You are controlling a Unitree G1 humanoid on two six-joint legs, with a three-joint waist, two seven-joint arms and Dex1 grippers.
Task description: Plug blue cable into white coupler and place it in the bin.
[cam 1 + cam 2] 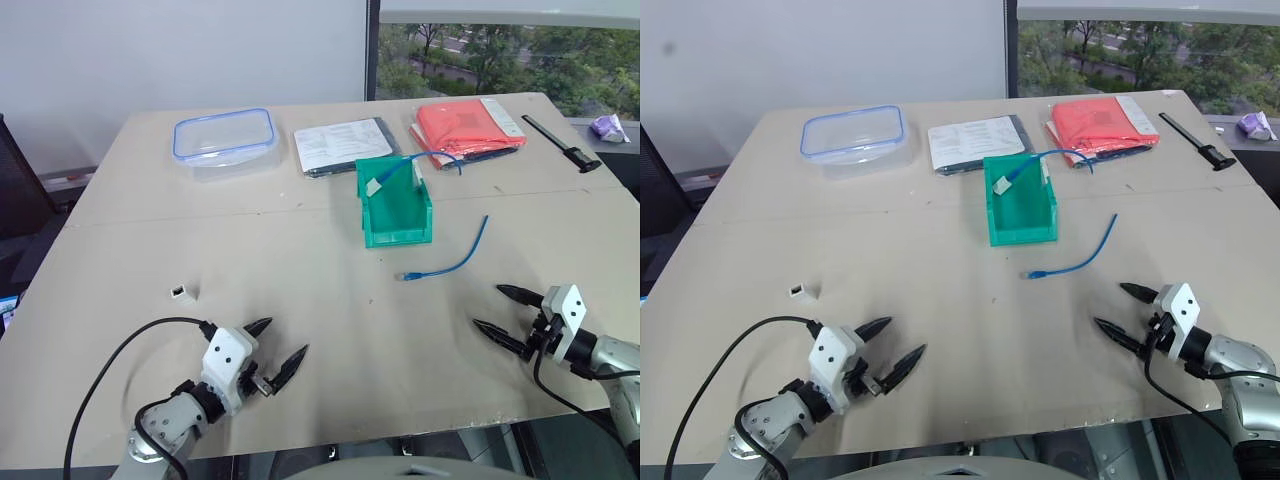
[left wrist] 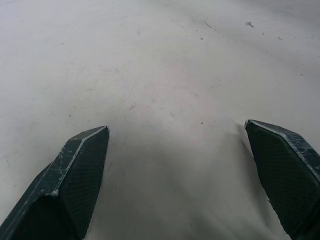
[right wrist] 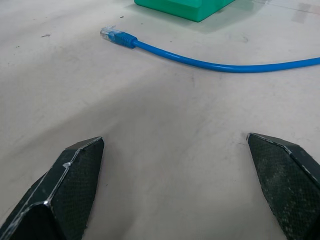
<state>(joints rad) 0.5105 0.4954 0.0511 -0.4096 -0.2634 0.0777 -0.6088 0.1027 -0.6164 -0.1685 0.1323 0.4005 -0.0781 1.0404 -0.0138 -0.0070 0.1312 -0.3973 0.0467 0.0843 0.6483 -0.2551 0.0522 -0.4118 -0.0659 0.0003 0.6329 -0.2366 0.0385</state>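
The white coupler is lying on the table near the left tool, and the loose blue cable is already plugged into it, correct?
Not plugged in. The left eye view shows the white coupler alone near the left tool, while the blue cable lies apart, in front of the bin.

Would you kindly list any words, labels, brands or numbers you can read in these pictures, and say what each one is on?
None can be read.
Printed sheet on the dark folder: lines of print, too small to read.
White label on the red packet: too small to read.
Green bin, blue cable, white coupler, clear food box: no visible lettering.
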